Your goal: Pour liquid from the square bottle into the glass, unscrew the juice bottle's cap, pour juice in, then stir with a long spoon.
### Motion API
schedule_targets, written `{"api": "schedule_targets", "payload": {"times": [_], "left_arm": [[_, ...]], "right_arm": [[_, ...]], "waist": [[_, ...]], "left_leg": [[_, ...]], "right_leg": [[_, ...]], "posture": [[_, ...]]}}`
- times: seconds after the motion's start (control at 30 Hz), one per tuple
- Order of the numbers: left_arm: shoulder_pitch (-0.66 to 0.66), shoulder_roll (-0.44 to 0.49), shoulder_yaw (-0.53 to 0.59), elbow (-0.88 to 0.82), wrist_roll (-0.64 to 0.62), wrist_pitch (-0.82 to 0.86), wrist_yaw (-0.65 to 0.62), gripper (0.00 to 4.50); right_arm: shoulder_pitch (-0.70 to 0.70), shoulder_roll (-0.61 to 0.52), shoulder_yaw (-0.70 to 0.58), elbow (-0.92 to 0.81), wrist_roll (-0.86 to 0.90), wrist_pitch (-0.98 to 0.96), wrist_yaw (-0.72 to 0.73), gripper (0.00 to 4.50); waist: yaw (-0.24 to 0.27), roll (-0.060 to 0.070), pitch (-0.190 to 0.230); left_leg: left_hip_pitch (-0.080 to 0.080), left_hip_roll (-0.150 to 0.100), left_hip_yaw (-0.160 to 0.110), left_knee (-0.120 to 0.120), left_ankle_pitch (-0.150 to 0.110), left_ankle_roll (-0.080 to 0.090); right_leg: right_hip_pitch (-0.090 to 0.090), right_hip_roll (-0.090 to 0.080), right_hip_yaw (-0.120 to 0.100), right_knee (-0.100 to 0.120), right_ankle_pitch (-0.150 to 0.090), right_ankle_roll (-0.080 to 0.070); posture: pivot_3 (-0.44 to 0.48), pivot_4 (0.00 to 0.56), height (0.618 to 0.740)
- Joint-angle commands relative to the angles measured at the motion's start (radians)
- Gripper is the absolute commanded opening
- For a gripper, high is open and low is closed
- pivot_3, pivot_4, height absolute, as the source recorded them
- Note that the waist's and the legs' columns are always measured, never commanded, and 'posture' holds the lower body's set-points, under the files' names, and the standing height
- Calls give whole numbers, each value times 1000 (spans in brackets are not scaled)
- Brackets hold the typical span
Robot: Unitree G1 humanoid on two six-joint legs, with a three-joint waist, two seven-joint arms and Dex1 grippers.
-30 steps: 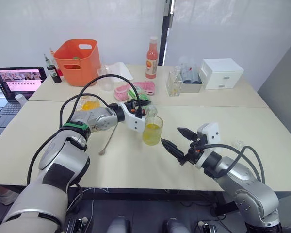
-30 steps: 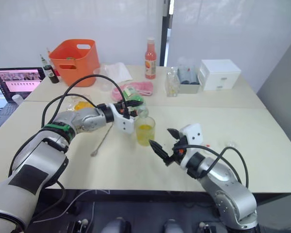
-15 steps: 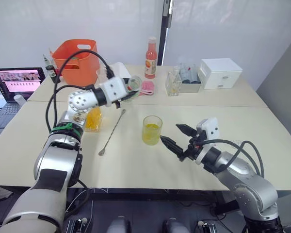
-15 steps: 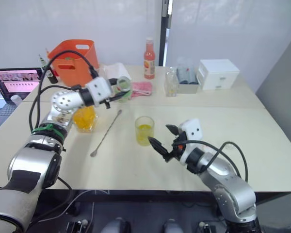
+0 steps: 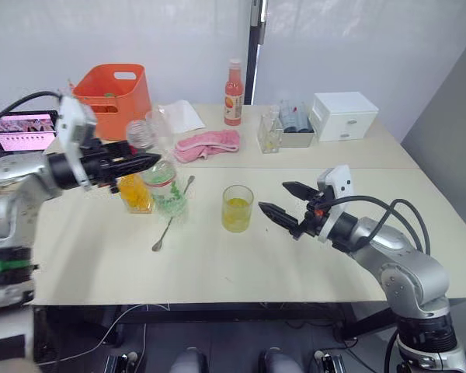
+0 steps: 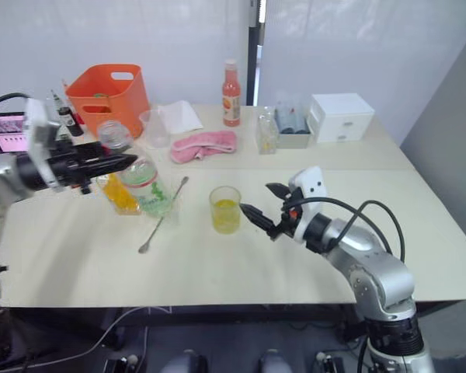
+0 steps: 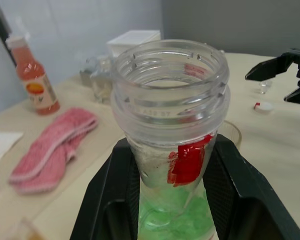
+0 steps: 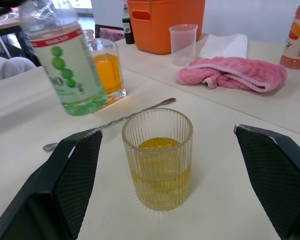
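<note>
Left gripper [image 5: 144,162] clamps the tilted juice bottle [image 5: 163,183]; right gripper [image 5: 283,200] spread wide beside glass [image 5: 237,208].

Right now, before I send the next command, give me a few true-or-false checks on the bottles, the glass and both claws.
1. The left claw is shut on the juice bottle. True.
2. The juice bottle has its cap on. False: its neck is open, and a small white cap lies on the table.
3. The glass holds yellow liquid. True.
4. The right claw grips the glass. False: it is open, near the glass without touching it.
5. The long spoon stands in the glass. False: it lies flat on the table beside the juice bottle.
6. The square bottle stands by the juice bottle. True.
</note>
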Motion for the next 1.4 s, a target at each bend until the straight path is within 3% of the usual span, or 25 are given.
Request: {"api": "schedule_targets", "payload": {"times": [0.03,0.17,0.4,0.53,0.9,1.17,1.4], "left_arm": [[98,61,162,-99,-64,77,22,1404],[239,103,291,-80,-42,76,33,1404],[269,108,315,27,32,13,128,1404],[120,89,226,175,128,-50,271,1404],[-215,-3,22,573,309,-277,339,1404],[-307,-54,-29,773,369,-348,354,1404],[-338,-66,-43,838,387,-367,344,1404]], "right_arm": [[-1,-11,-7,-14,11,-2,28,4470],[22,-12,0,-15,10,-1,46,4470],[37,-12,10,-25,2,3,48,4470],[48,-4,20,-43,3,6,36,4470],[86,10,21,-90,7,13,-5,4470],[95,13,12,-114,11,26,-32,4470],[90,14,10,-116,13,32,-43,4470]], "waist": [[7,0,0],[9,0,0],[19,0,0],[26,-2,0],[30,-6,0],[27,-6,0],[28,-6,0]], "left_leg": [[0,0,0,0,0,0],[1,0,2,0,0,0],[4,0,3,0,1,-1],[4,0,3,0,1,-1],[4,-1,3,0,1,-2],[3,-1,3,0,1,-2],[3,-1,3,0,1,-2]], "right_leg": [[0,0,0,0,0,0],[0,0,0,-1,0,-1],[2,-1,0,-4,-1,-1],[1,-1,0,-3,-1,-1],[1,-1,0,-2,-1,-1],[0,-1,0,-1,-1,-1],[1,-1,0,-1,-1,-1]], "posture": [[0,150,715],[0,150,715],[0,150,715],[0,150,715],[0,150,715],[0,150,715],[0,150,715]]}}
